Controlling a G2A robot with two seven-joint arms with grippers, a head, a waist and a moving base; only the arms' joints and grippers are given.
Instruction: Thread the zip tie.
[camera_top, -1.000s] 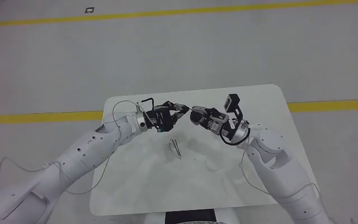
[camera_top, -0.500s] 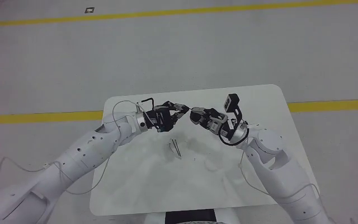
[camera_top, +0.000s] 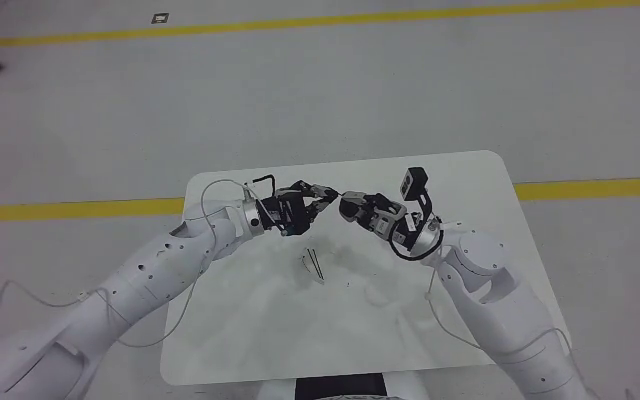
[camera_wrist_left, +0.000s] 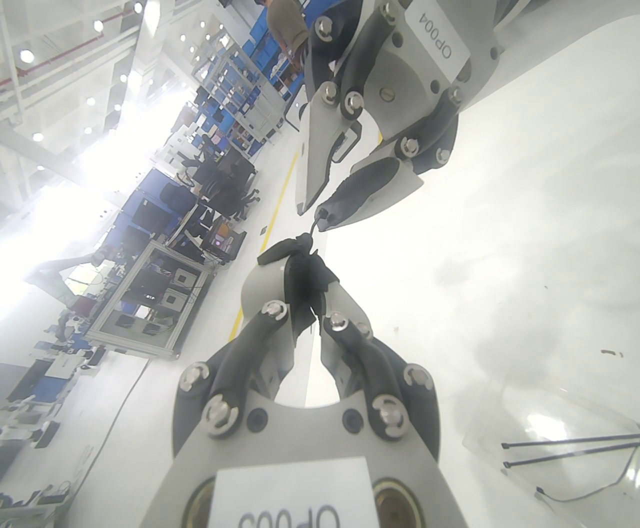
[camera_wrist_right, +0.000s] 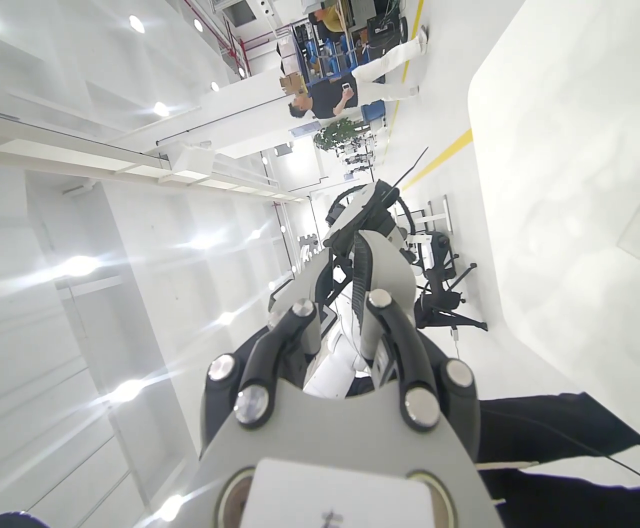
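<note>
Two tools meet tip to tip above the counter (camera_top: 480, 190), close to its far edge and somewhat left of its middle. The left tool (camera_wrist_left: 300, 260) comes in from the near left and is clenched on the zip tie (camera_wrist_left: 311, 230), pinching the tie's black end between its dark pads. The right tool (camera_wrist_left: 314, 215) comes in from the right. Its two fingertips are closed to a point on the thin strand of the same tie, so both tools grip it and only a short bit of strand shows between them.

On the near side of that meeting point, well apart from both tools, spare ties (camera_top: 312, 263) lie flat on the counter at a piece of clear plastic (camera_wrist_left: 550, 410). Whether they lie on it or under it I cannot tell.

To the right of the right arm, the white counter top runs on to its rounded far right corner. A broad band of it also lies between the spare ties and the near edge. Beyond the far edge is grey floor (camera_top: 400, 90), with a yellow line (camera_top: 90, 209) running left and right of the counter.
</note>
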